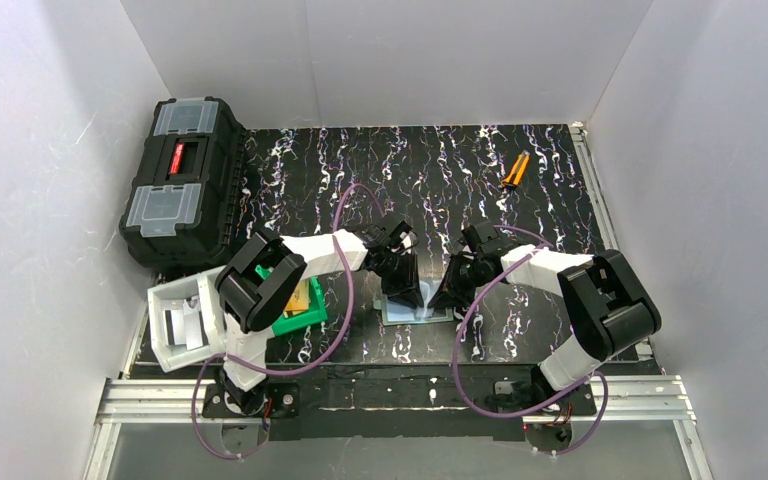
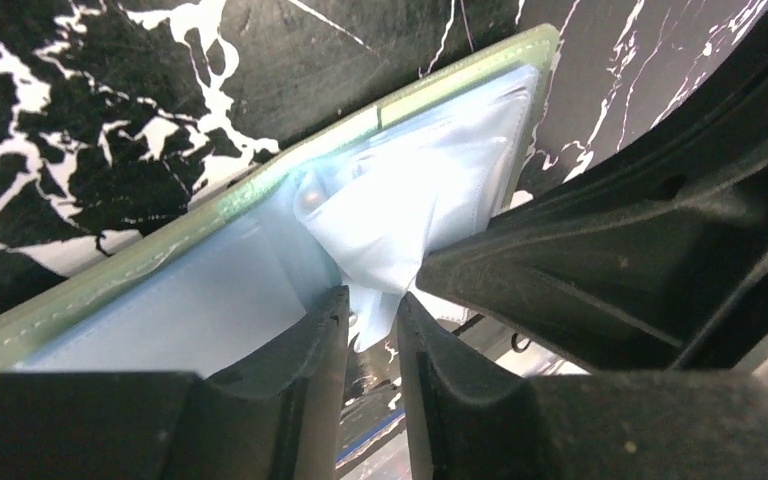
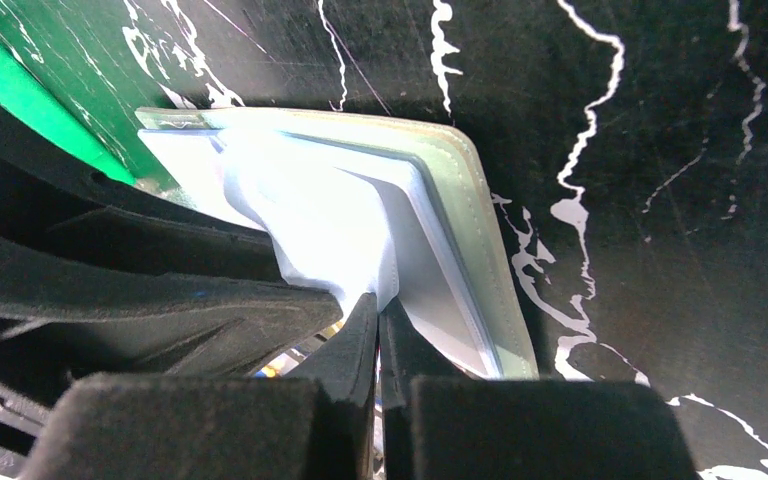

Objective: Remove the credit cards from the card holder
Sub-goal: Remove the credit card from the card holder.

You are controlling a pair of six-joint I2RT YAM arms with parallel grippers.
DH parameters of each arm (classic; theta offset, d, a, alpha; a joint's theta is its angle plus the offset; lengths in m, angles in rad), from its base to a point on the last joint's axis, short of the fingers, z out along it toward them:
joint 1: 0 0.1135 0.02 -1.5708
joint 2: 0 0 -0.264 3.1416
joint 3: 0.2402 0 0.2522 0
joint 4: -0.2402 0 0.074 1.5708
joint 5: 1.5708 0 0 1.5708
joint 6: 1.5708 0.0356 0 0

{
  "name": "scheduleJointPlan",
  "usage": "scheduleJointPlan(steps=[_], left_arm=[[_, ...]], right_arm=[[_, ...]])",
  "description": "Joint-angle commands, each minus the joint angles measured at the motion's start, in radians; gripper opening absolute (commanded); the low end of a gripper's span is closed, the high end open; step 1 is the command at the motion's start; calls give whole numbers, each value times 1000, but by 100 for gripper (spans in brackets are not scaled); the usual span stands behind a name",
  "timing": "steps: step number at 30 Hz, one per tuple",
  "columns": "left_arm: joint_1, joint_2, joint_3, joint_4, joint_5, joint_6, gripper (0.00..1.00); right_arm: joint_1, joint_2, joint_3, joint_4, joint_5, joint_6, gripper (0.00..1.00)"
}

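Note:
The card holder [image 1: 412, 313] lies open on the black marbled table between both grippers, its grey-green edge [image 2: 160, 245] framing pale blue pockets [image 3: 310, 200]. My left gripper [image 2: 372, 300] stands slightly open, with the tip of a crumpled blue pocket flap [image 2: 400, 215] hanging in the narrow gap. My right gripper [image 3: 380, 300] is shut on the pocket flap of the card holder, beside the left gripper's fingers [image 3: 160, 300]. No credit card shows inside the holder. Gold-orange credit cards [image 1: 307, 297] lie in the green bin [image 1: 295, 322], partly hidden by the left arm.
A white bin [image 1: 182, 325] stands left of the green bin at the near left. A black toolbox [image 1: 185, 180] fills the far left corner. An orange-handled tool [image 1: 515, 170] lies far right. White walls enclose the table.

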Motion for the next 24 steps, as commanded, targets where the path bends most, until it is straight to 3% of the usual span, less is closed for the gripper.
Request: scheduleJointPlan(steps=[1, 8, 14, 17, 24], left_arm=[[8, -102, 20, -100, -43, 47, 28], [28, -152, 25, -183, -85, 97, 50], [53, -214, 15, -300, -181, 152, 55], [58, -230, 9, -366, -269, 182, 50], [59, -186, -21, -345, -293, 189, 24]], right_arm=[[1, -11, 6, -36, 52, -23, 1], [1, -16, 13, -52, 63, -35, 1], [1, -20, 20, -66, 69, -40, 1], [1, -22, 23, -70, 72, -43, 1], [1, -24, 36, -82, 75, -49, 1]])
